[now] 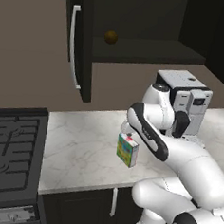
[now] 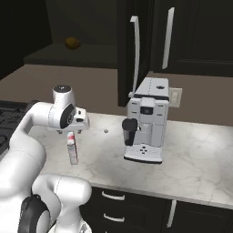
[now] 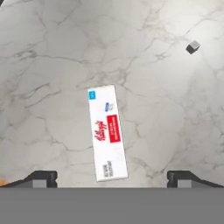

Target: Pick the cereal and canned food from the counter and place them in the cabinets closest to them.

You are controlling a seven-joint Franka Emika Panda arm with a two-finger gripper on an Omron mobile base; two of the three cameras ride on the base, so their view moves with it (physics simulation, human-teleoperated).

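The cereal (image 1: 127, 151) stands upright on the white marble counter (image 1: 82, 149), its colourful front turned left. In the right base view the cereal (image 2: 72, 151) shows its narrow white side, directly under my gripper (image 2: 71, 131). From the hand view I look straight down on the cereal's white top (image 3: 107, 133) with its red label. The gripper (image 3: 112, 178) is open, its fingertips (image 3: 42, 177) far apart on either side, and nothing is gripped. The canned food is out of view. The dark upper cabinet (image 1: 140, 21) above the counter has its door (image 1: 83, 45) swung open.
A small brown round object (image 1: 110, 36) lies on the open cabinet's shelf. A silver coffee machine (image 2: 145, 120) stands right of the cereal. The black stove (image 1: 13, 153) lies to the left. A tiny grey cube (image 3: 193, 47) rests on the counter.
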